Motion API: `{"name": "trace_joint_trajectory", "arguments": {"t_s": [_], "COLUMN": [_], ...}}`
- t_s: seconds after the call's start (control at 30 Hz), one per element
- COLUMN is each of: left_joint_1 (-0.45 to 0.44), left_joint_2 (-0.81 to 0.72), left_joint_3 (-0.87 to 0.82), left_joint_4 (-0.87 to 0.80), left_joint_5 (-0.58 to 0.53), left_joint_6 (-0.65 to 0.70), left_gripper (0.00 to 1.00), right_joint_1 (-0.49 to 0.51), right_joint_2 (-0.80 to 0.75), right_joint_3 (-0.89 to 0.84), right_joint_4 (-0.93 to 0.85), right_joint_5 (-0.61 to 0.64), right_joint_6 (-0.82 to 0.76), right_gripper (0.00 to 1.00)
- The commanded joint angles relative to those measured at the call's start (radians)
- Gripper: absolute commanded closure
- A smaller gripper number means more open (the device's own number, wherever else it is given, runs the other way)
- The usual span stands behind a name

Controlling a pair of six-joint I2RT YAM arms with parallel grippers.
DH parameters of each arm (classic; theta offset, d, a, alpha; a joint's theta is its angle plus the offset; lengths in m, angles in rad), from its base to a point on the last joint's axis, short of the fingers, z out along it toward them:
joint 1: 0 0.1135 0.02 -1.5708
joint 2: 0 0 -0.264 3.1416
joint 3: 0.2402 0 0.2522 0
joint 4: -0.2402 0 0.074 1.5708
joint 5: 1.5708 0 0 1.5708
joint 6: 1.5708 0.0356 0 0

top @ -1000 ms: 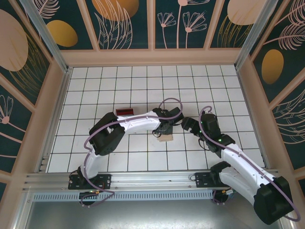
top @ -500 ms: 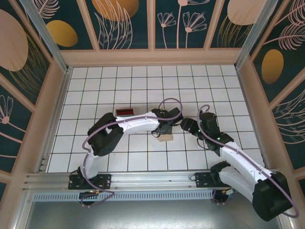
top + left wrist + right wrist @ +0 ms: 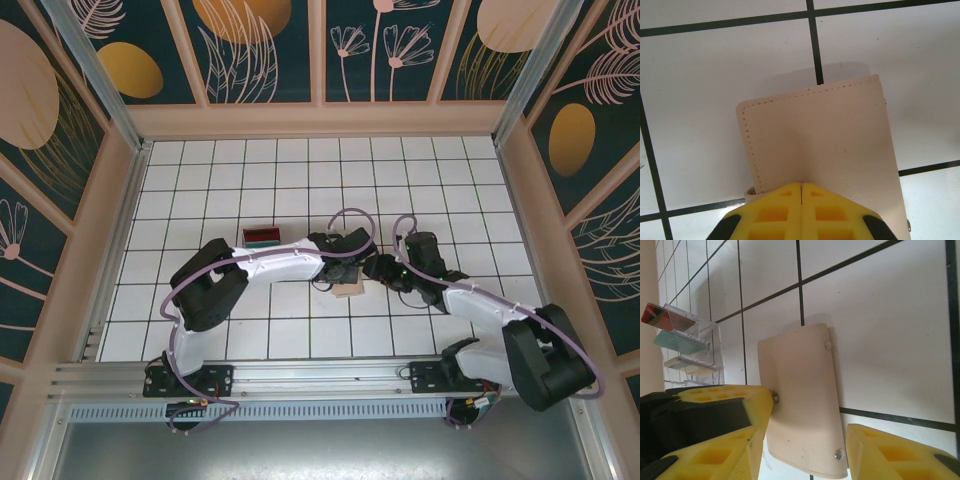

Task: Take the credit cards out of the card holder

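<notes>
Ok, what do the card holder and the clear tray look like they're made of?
Card holder: probably tan leather or faux leather, matte, going by its stitched edges; the small snaps look like metal. Tray: clear rigid plastic, glossy, with see-through walls.

on the left side: bowed out from the base, elbow swung far left, forearm laid rightward toward the centre, ending in the left tool point(image 3: 345, 276) with yellow fingers point(image 3: 780, 205) pressed flat together, just a hairline seam between. on the right side: bent low from the base, elbow out right, wrist turned leftward, ending in the right tool point(image 3: 378, 270) with jaws about half open, yellow pads point(image 3: 715, 430) some way apart. near each other, almost tip to tip.
</notes>
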Motion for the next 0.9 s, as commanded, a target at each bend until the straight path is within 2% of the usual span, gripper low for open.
{"name": "trace_joint_trajectory", "arguments": {"t_s": [0.0,0.2,0.4,0.63,0.87], "left_joint_1": [0.006,0.005,0.01,0.012,0.011], "left_joint_2": [-0.036,-0.048,-0.103,-0.17,-0.206], "left_joint_3": [-0.015,-0.017,-0.037,-0.004,0.026], "left_joint_4": [0.024,0.02,-0.015,-0.063,-0.052], "left_joint_5": [0.018,0.013,-0.038,-0.071,-0.054], "left_joint_6": [0.025,0.037,0.025,0.042,0.049], "left_gripper": [1.0,1.0,1.0,1.0,1.0], "right_joint_1": [0.001,0.003,0.01,0.012,0.012], "right_joint_2": [0.053,0.164,0.216,0.173,0.126], "right_joint_3": [-0.018,-0.009,0.017,0.06,0.1], "right_joint_4": [0.102,0.15,0.134,0.047,-0.008], "right_joint_5": [-0.065,-0.083,-0.065,-0.01,-0.008], "right_joint_6": [0.034,0.051,0.042,0.002,-0.017], "right_gripper": [0.53,0.53,0.55,0.53,0.45]}}
